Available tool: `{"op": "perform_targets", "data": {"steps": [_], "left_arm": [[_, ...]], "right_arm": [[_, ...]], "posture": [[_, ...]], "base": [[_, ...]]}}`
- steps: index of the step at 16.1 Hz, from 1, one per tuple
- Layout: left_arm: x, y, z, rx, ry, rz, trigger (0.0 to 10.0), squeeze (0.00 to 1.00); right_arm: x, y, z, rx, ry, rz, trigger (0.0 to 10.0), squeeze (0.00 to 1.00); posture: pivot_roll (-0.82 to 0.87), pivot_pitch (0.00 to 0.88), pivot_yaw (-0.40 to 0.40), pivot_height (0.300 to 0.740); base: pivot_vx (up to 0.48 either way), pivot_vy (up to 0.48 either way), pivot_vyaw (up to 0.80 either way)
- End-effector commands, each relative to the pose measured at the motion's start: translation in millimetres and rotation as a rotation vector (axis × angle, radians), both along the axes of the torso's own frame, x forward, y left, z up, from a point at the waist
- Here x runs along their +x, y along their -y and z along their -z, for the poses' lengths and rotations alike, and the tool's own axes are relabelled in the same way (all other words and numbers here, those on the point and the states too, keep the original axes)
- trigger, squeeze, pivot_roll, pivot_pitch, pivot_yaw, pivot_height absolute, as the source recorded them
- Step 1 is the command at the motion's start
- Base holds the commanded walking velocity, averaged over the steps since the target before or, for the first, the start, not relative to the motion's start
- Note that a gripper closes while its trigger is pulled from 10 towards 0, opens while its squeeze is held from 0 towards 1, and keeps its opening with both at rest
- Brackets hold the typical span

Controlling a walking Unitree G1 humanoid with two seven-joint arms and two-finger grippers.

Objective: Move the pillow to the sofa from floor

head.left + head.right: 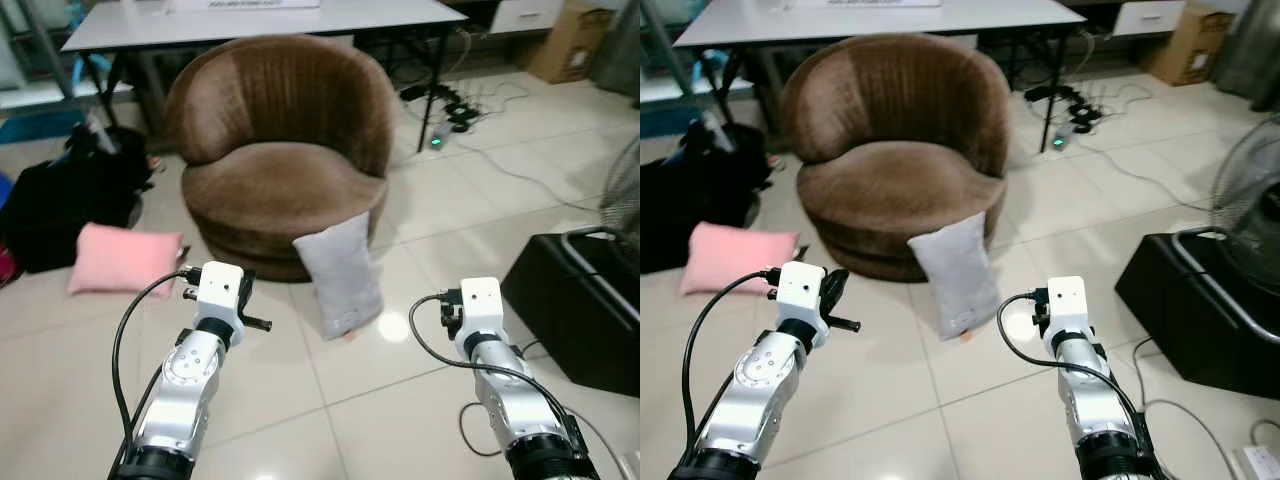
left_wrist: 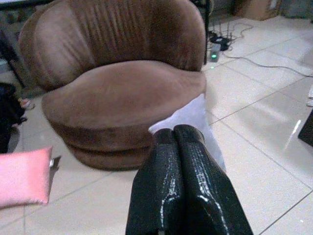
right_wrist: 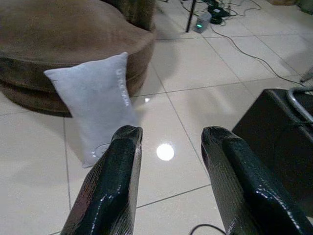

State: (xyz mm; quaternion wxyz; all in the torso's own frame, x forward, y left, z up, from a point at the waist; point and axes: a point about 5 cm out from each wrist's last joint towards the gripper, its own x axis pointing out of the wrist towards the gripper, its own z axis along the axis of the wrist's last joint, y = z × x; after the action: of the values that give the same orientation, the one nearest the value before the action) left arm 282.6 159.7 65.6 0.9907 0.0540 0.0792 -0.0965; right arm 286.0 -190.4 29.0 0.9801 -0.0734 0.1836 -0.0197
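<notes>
A grey pillow [image 1: 338,276] is seen standing on the tiled floor [image 1: 420,215], leaned against the front of the round brown sofa [image 1: 280,150]. A pink pillow [image 1: 122,260] lies on the floor to the left. The left gripper [image 2: 177,142] is held with jaws clenched, empty; the right gripper [image 3: 171,142] has its jaws released, above the floor near the grey pillow.

A grey pillow [image 1: 338,275] leans on a ribbed brown sofa [image 1: 280,150], a pink pillow [image 1: 122,260] lies on cream floor tiles [image 1: 400,400].
</notes>
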Motion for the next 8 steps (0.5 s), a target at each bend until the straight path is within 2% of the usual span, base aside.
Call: {"op": "perform_targets", "data": {"steps": [1,4,6,8], "left_arm": [[0.9,1.6,-3.1,-0.006,0.014,0.018,10.0,0.0],[1.4,1.3,-3.5,-0.008,0.014,0.02,10.0,0.0],[1.7,1.3,-3.8,-0.009,0.015,0.019,10.0,0.0],[1.6,1.1,-3.9,-0.01,0.016,0.019,10.0,0.0]], "right_arm": [[1.1,2.2,-1.9,0.015,0.009,0.011,10.0,0.0],[1.0,2.9,-1.2,0.019,0.004,0.019,10.0,0.0],[1.2,3.5,-1.1,0.018,0.002,0.023,10.0,0.0],[1.0,4.4,-0.8,0.015,0.002,0.028,10.0,0.0]], "posture": [[0.02,0.0,0.029,0.74],[0.02,0.0,0.032,0.74],[0.02,0.0,0.033,0.74],[0.02,0.0,0.033,0.74]], "base": [[0.334,0.0,0.0],[0.358,0.0,0.0],[0.36,0.0,-0.42],[0.358,0.0,0.0]]}}
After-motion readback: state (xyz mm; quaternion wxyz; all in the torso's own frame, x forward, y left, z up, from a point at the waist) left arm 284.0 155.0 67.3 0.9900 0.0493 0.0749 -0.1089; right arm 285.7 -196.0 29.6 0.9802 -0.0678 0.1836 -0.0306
